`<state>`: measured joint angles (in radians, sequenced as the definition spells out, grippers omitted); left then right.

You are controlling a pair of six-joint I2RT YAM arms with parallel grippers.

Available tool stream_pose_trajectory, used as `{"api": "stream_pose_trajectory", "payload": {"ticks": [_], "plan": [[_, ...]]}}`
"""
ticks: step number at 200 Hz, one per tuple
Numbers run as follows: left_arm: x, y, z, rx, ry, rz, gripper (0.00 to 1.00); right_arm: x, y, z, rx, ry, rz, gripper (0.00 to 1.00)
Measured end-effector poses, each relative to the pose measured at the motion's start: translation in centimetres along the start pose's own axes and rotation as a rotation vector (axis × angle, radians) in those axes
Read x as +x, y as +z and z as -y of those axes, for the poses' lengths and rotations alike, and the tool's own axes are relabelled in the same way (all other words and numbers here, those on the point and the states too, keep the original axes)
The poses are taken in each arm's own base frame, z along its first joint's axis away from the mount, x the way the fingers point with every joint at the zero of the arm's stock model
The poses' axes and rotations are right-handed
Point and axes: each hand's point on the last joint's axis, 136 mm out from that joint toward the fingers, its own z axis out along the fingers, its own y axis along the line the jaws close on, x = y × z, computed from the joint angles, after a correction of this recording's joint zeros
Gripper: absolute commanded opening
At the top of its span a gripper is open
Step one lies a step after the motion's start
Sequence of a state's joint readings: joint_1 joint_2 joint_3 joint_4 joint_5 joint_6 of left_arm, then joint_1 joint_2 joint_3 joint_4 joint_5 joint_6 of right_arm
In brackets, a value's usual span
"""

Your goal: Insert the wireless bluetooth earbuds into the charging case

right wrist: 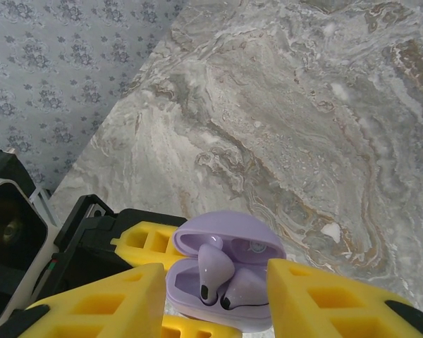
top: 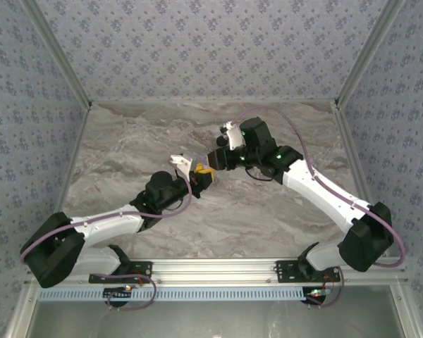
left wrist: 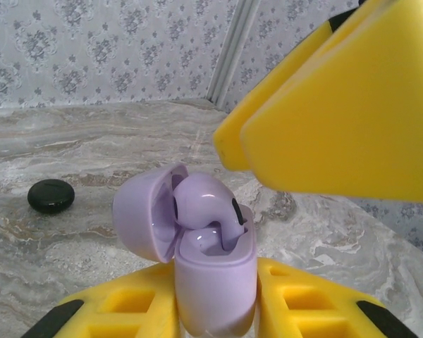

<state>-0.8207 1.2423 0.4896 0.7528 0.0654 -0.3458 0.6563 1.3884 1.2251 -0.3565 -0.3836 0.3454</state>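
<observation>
Left pincer (left wrist: 215, 318) is clenched on the purple charging case (left wrist: 218, 271), low in the middle of the left wrist frame, with one yellow finger on each side of it. The case is up off the worktop (left wrist: 92, 141), and its lid (left wrist: 144, 211) is tipped open to the left. Right pincer (right wrist: 215, 278) hangs just above the case with its fingers apart and holds nothing. From its own camera, two pale purple earbuds (right wrist: 213, 271) show inside the case, near the bottom middle of the frame. One bud (right wrist: 248, 287) lies lower in its hole. The other stands up taller, and from the left wrist camera its round head (left wrist: 201, 201) pokes well above the rim. I think the step in hand is putting the purple buds in, and the taller bud does not look all the way down yet. The next move likely calls for a soft push straight down on that bud, while the left pincer holds the case steady so it does not tip. A push from the side could pop the bud out. After that the lid needs shutting. A black case (left wrist: 51, 196) lies on the worktop at the left of the left wrist frame, well apart from the pincers, and it looks shut.
</observation>
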Motion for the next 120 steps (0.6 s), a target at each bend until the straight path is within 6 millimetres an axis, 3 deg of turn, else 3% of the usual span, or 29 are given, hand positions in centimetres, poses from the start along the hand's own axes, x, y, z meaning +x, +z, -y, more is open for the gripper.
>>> {"api": "stream_pose_trajectory", "payload": {"ticks": [28,67,120], "plan": [[-0.2,-0.2,0.6,0.03,0.037,0.001,0.27,-0.2,-1.1,-0.1,0.023,-0.024,0.011,0.36],[0.2,-0.3,1.0,0.051,0.072,-0.03,0.27,0.1,-1.9,0.2,0.057,-0.046,0.006,0.2],[-0.2,-0.7,2.0,0.1,0.103,-0.028,0.27,0.5,-2.0,0.5,0.07,-0.054,-0.014,0.17]]}}
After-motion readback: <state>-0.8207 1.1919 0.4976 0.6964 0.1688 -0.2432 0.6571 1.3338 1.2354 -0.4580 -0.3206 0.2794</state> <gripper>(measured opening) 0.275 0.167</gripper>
